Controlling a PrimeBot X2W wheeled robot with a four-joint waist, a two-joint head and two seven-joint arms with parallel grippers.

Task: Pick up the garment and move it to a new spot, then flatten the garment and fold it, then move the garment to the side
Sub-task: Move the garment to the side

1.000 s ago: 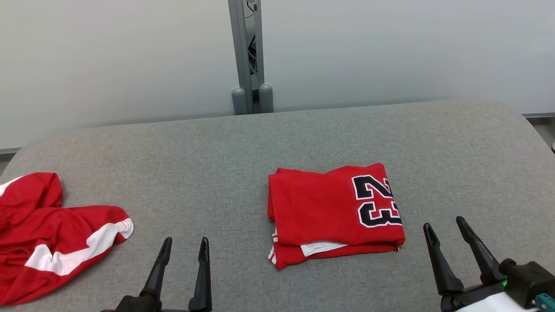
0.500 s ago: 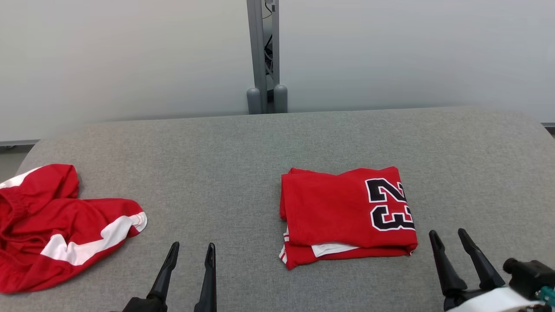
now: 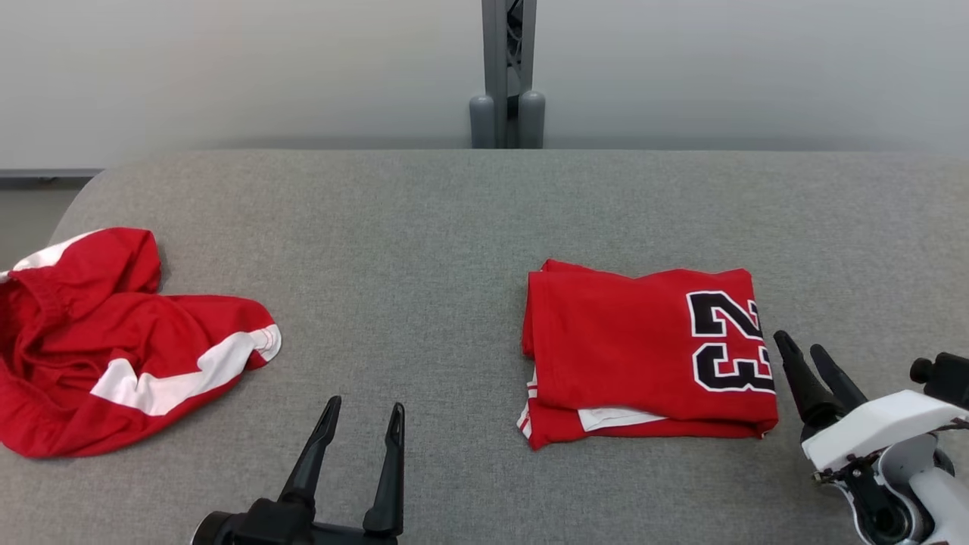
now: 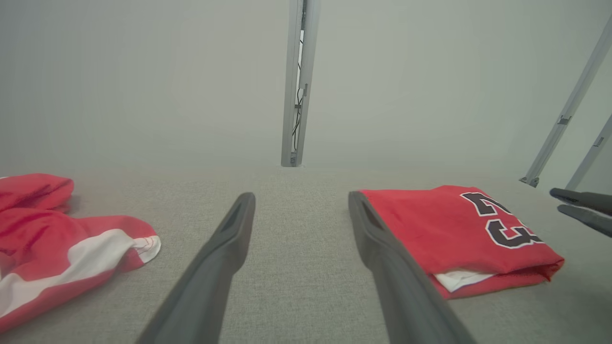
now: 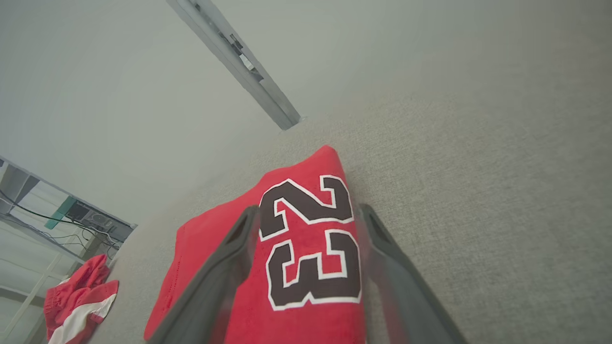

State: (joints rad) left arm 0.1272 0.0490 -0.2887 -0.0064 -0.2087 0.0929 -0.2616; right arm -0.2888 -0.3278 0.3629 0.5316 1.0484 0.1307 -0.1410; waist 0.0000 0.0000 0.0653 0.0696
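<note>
Since the earlier frame our head camera has swung, so the whole scene sits differently. Against the jersey, though, our right gripper (image 3: 799,344) has come in from well clear of it to just beside its right edge.

The grey padded table (image 3: 424,250) runs ahead of both grippers. On it, directly in front of the right gripper's fingertips, lies the folded red jersey (image 3: 636,356). It is a neat rectangle of several layers, with a white lining peeking out along the near edge. A black "23" (image 3: 730,341) outlined in white sits at the end closest to those fingertips. In the right wrist view the two spread fingers frame that number. We cannot tell whether they touch the cloth.

A crumpled red and white garment (image 3: 113,341) lies well off to the left of the left gripper (image 3: 365,405). That gripper hovers over bare table, left of the jersey. Both grippers stand spread wide and hold nothing.
</note>
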